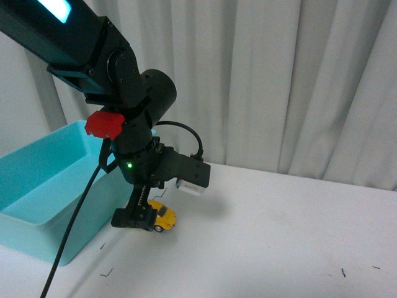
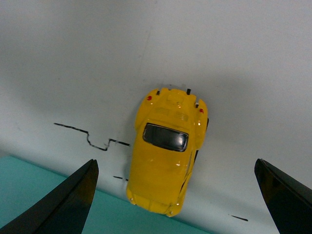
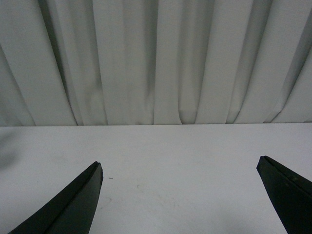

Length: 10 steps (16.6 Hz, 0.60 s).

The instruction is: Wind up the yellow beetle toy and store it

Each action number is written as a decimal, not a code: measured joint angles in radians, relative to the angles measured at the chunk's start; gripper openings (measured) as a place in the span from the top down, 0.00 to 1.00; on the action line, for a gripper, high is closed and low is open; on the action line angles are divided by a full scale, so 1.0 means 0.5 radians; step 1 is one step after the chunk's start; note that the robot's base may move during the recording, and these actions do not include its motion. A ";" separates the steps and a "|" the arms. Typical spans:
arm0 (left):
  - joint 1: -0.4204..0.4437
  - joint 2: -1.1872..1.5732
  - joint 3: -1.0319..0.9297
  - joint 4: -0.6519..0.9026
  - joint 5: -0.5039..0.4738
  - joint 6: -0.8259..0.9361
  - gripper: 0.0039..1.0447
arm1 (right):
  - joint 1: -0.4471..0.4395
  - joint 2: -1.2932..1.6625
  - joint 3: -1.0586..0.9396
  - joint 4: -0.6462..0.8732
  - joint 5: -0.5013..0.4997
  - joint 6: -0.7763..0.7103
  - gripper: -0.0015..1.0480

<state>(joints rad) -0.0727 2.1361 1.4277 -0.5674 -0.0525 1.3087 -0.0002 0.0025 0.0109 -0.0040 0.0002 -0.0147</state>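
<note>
Front view: left arm (image 1: 133, 124) steeply down over the yellow beetle toy (image 1: 164, 216), jaws wide apart, nothing in them.

yellow beetle toy (image 1: 165, 217): half hidden behind left claw (image 1: 133, 218) | blue box (image 1: 37, 239) beside toy: cut off at picture edge | right claw (image 3: 179, 165) fingers (image 3: 73, 204): only tips show, rest cut off

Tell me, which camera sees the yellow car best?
Left wrist view: the glossy yellow beetle toy car shows whole, from above. Front view: half hidden behind the left pincer. Right wrist view: absent.
</note>
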 joint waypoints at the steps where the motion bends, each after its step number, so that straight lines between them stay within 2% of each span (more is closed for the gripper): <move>1: 0.011 0.016 -0.002 0.021 0.000 0.005 0.06 | 0.000 0.000 0.000 0.000 0.000 0.000 0.06; 7: 0.072 0.160 0.040 0.062 -0.084 0.123 0.06 | 0.000 0.000 0.000 0.001 0.000 0.000 0.06; 8: 0.072 0.178 0.047 0.095 -0.075 0.129 0.10 | 0.000 0.000 0.000 0.000 0.000 0.000 0.06; 10: 0.065 0.215 0.060 0.154 -0.068 0.139 0.36 | 0.000 0.000 0.000 0.001 0.000 0.000 0.06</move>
<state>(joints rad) -0.0402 2.2436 1.4574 -0.4904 -0.0864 1.3781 -0.0002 0.0025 0.0109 -0.0036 0.0002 -0.0147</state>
